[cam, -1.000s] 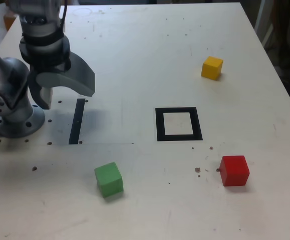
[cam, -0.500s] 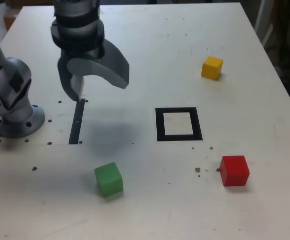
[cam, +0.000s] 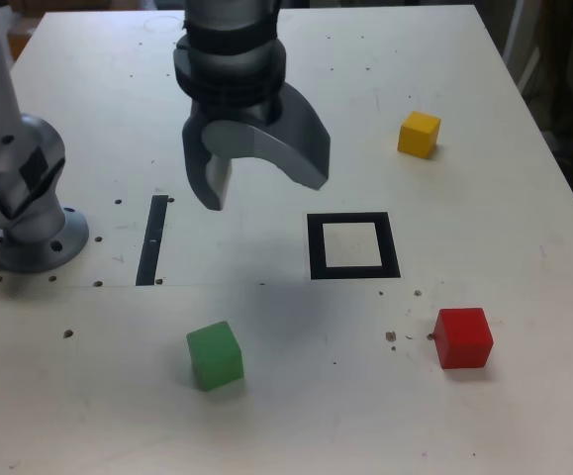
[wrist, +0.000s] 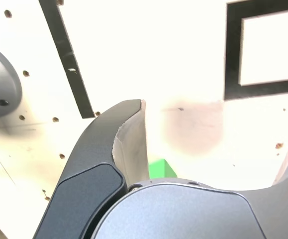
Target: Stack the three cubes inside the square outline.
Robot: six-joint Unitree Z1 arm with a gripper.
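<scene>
now the gripper (cam: pixel 256 188) has swung from beside the arm's base toward the counter (cam: pixel 266 416) centre, fingers (cam: pixel 210 178) spread wide and empty. it hangs above bare surface just beside the square outline (cam: pixel 353 245), on the exterior view's left. the green cube (cam: pixel 214 354), red cube (cam: pixel 462 337) and yellow cube (cam: pixel 419 134) all sit outside the outline, unmoved. judgement: approach phase only; no cube stacked yet.

We see the gripper (cam: pixel 256 178) has swung from beside the arm's base (cam: pixel 29 237), past the narrow black strip (cam: pixel 152 239), toward the square outline (cam: pixel 353 245), perhaps now above bare surface.
</scene>
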